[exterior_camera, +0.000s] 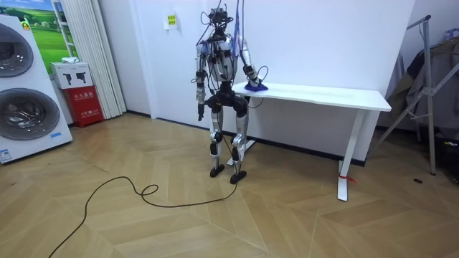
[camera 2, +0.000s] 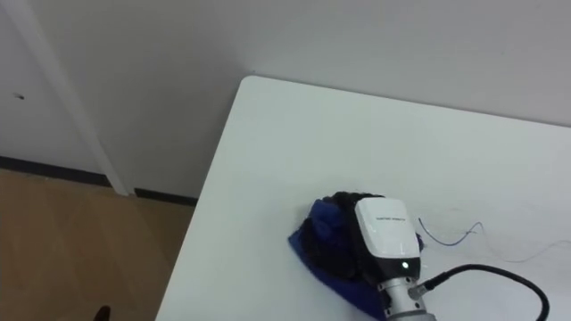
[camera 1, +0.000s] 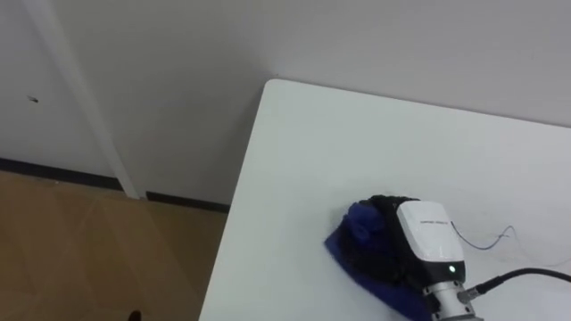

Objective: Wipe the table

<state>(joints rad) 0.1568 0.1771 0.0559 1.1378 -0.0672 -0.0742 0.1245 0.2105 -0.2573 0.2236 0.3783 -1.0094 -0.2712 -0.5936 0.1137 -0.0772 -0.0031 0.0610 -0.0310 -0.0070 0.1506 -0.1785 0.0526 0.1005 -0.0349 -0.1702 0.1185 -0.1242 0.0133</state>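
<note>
A blue cloth (camera 1: 355, 236) lies bunched on the white table (camera 1: 303, 152), close to its left edge. My right hand (camera 1: 426, 236) comes in from the lower right and rests on top of the cloth, dark fingers curled over the bunched fabric. Part of the cloth is hidden beneath the hand. In the room view I stand at the table's (exterior_camera: 337, 93) left end, with the right hand on the cloth (exterior_camera: 256, 87). My left hand (exterior_camera: 200, 112) hangs by my side.
The table's rounded far-left corner (camera 1: 272, 85) lies close to the white wall. Wooden floor lies beyond the left edge. A thin blue pen mark lies right of the hand. The room view shows washing machines (exterior_camera: 25, 93), a red box (exterior_camera: 84, 93) and a metal stand (exterior_camera: 430, 93).
</note>
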